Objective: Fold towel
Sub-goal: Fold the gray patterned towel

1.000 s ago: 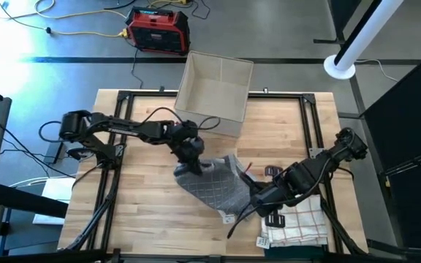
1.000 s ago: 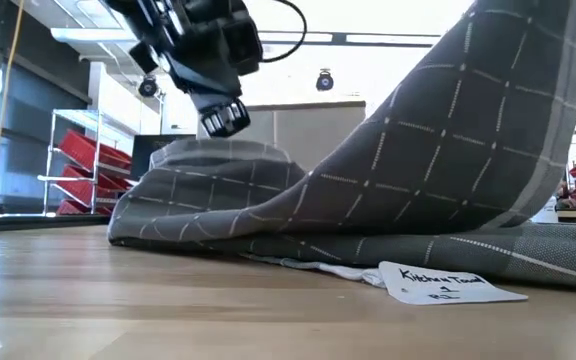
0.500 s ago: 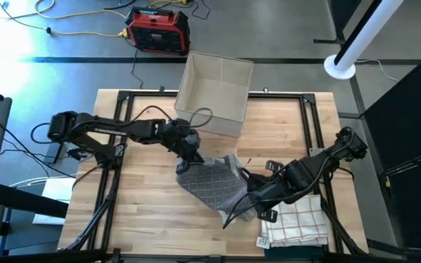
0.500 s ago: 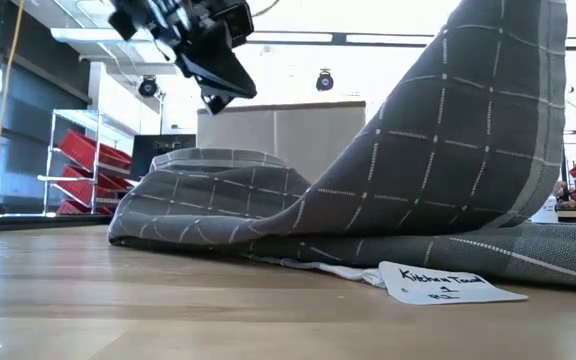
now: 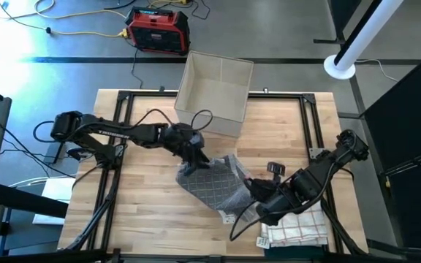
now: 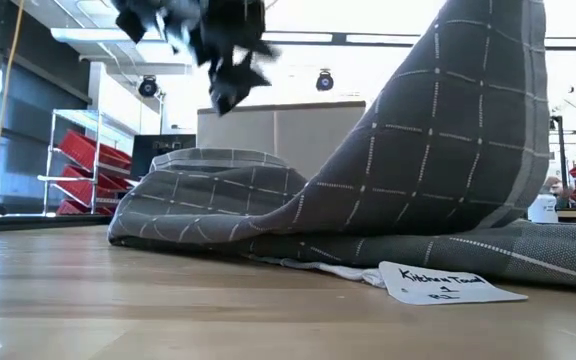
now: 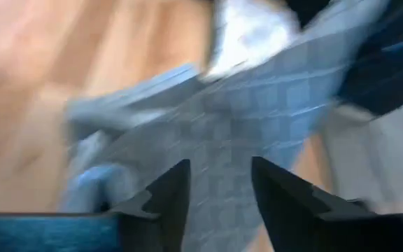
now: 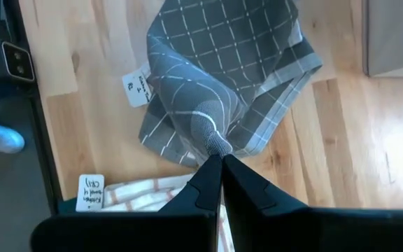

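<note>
We see the grey towel (image 5: 214, 186) near the centre of the high view, only half folded. The right gripper (image 8: 219, 155) pinches one raised corner, while the left gripper (image 5: 194, 157), fingers apart, hovers empty above it.

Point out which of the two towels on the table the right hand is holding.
The grey checked towel at the table's middle: the right hand pinches a lifted fold of it. The white towel with orange-brown lines lies flat by the table's front right corner, unheld.

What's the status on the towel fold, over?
Right gripper shut on gray towel, corner lifted. Left gripper open, above towel's far edge. Folded checked towel beside right arm, cardboard box behind; neither blocking.
</note>
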`<state>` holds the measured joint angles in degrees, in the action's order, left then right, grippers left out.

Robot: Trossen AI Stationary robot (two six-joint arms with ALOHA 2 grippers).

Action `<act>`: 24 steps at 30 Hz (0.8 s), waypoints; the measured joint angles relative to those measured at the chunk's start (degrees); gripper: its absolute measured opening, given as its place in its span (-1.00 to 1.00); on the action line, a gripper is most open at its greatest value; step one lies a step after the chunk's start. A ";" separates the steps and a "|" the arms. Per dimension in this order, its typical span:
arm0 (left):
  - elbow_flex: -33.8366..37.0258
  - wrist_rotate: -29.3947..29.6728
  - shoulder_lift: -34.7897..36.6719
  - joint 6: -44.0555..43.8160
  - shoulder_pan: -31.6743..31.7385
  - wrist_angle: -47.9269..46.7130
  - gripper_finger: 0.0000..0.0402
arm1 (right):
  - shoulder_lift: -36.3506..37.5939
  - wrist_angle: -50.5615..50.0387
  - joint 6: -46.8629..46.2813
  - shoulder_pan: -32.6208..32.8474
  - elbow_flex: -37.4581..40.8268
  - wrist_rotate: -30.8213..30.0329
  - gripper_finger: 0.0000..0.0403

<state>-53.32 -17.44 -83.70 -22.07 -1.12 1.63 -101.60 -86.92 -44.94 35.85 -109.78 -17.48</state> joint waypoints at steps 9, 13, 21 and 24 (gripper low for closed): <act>-0.04 8.68 -5.94 0.74 -3.73 -2.66 0.02 | 0.01 1.39 -2.34 0.20 -0.04 -3.42 -1.00; 0.00 12.27 -7.74 5.24 -0.62 -7.81 0.02 | 0.02 1.05 -2.57 0.20 -0.04 -3.43 -1.00; -0.02 9.22 -8.62 6.32 4.18 -7.07 0.02 | 0.00 0.83 -1.32 -0.12 -0.04 -3.47 -1.00; -0.04 5.65 -9.78 5.80 3.89 -5.72 0.02 | 0.01 0.85 -1.55 -0.21 -0.04 -3.57 -1.00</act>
<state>-53.36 -11.80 -93.48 -16.27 2.77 -4.09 -101.59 -86.07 -46.49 35.64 -109.82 -21.05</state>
